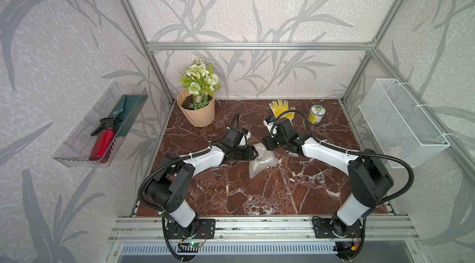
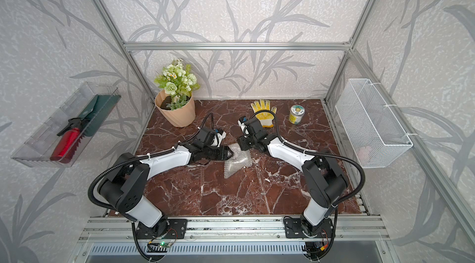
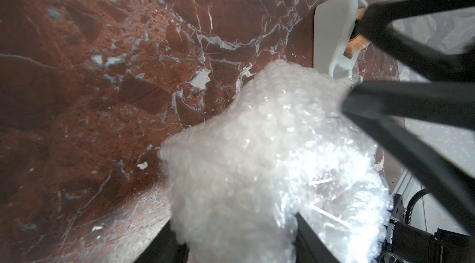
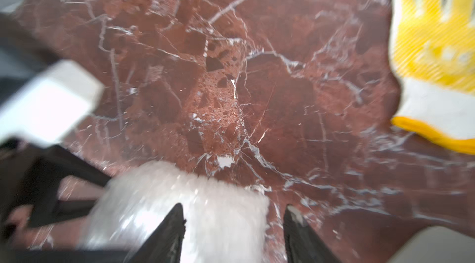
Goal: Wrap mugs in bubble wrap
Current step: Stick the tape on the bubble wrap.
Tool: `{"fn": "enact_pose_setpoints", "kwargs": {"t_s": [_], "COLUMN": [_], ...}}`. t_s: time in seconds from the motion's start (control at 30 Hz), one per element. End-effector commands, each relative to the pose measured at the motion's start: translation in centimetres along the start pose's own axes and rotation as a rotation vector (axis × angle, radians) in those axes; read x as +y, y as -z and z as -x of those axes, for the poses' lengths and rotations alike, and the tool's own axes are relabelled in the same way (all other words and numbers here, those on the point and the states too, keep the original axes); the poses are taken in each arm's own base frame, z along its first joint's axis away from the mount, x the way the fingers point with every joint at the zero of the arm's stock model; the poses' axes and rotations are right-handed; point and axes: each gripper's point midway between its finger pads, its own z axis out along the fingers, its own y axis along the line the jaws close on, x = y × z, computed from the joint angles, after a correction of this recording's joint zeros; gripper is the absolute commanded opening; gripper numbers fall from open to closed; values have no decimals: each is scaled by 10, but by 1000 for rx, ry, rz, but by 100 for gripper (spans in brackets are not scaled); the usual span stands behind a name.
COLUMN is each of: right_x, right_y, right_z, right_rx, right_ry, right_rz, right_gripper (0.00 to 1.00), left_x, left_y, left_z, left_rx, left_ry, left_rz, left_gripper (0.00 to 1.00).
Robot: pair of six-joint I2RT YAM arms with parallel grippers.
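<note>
**One wrap bundle, two grippers meeting over it**

In both top views I count one crumpled bubble wrap (image 1: 263, 162) (image 2: 236, 162) bundle, one glove (image 1: 280, 108), one jar (image 1: 316, 114) and one flowerpot (image 1: 196, 112). The bundle lies on the table (image 1: 244, 192), its end between my left gripper (image 1: 254, 153) and right gripper (image 1: 266, 146). They face each other, just apart. Bare marble lies open behind both jaws. Glove and jar sit beyond my right jaws and the flowerpot beyond my left, all well apart.

Left wrist view: my left jaws stand partly apart, clamped on the bundle (image 3: 257, 159), which fills the gap. One right finger (image 3: 385, 99) touches the wrap.

Right wrist view, blurred: my right jaws stand apart, gripping nothing. One finger (image 4: 169, 230) overlaps the wrap, with mostly wrap between the two. Whether the mug is inside, I cannot tell.
</note>
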Motion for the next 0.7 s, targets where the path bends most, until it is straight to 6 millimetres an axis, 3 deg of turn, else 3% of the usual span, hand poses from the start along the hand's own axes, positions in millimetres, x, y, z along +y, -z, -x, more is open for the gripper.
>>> {"fn": "enact_pose_setpoints", "kwargs": {"t_s": [0.0, 0.07, 0.3, 0.43, 0.67], "right_x": [12, 19, 46, 59, 72], "right_y": [38, 46, 52, 45, 28], "right_z": [15, 9, -20, -39, -52], "right_rx": [-69, -57, 67, 130, 190], "right_ry": [-60, -94, -359, -551, -601], "right_rz": [57, 99, 191, 182, 139], "right_gripper": [67, 65, 39, 38, 38], "left_x": [4, 5, 3, 2, 2], "left_y": [-3, -3, -2, -2, -1], "left_z": [-10, -11, -9, -8, -8], "left_rx": [26, 30, 23, 21, 19], "left_ry": [6, 7, 5, 8, 7], "left_rz": [5, 4, -1, -4, -7], "left_gripper": [57, 57, 57, 57, 57]}}
